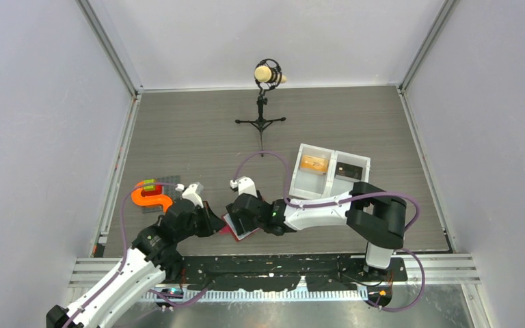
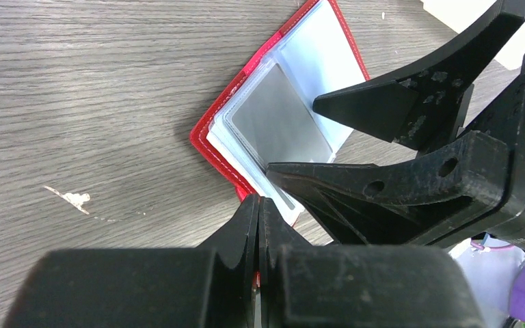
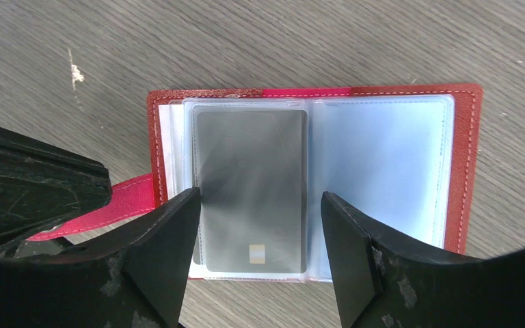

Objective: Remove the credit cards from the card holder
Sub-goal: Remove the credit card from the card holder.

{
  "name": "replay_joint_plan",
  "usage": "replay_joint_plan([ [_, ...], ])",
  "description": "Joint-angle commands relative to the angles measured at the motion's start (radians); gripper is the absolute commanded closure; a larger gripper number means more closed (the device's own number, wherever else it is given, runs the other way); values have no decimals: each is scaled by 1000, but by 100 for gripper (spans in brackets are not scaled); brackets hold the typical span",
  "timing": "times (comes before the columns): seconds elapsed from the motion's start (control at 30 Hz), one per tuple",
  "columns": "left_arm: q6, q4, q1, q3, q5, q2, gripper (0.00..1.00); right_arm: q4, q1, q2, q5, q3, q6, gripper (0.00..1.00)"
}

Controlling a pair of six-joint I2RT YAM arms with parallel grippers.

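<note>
Low in the centre of the top view, the card holder [image 1: 241, 227] lies open on the grey wood-grain table [image 1: 198, 130], with both of your claws meeting over it. In the right wrist view, your right gripper [image 3: 260, 199] hangs spread above the holder's left page. Its two black fingertips [image 3: 181, 212] stand either side of the dark grey credit card [image 3: 251, 171], which sits in a clear pocket with its chip toward the bottom of the frame. The pale blue-grey facing page [image 3: 383, 171] fills the right of the frame, edged in red. A red strap [image 3: 126, 201] runs from the holder's left edge under the black finger at the left of the frame. In the left wrist view, your left gripper [image 2: 258, 208] is pressed together at the holder's near edge, bottom centre. You cannot tell whether it pinches the strap. A white tray [image 1: 297, 176] sits to the upper right of the holder, apart from it.
</note>
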Motion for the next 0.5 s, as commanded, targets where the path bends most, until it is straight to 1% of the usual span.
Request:
replay_joint_plan([
  [0.0,0,13,5,33,-13,-12,100,-52,14,-27,110,29,-15,29],
  [0.27,0,11,5,33,-17,-8,100,-111,31,-39,214,42,-28,29],
  [0.47,0,13,5,31,-20,-3,100,-123,40,-66,261,38,-52,29],
])
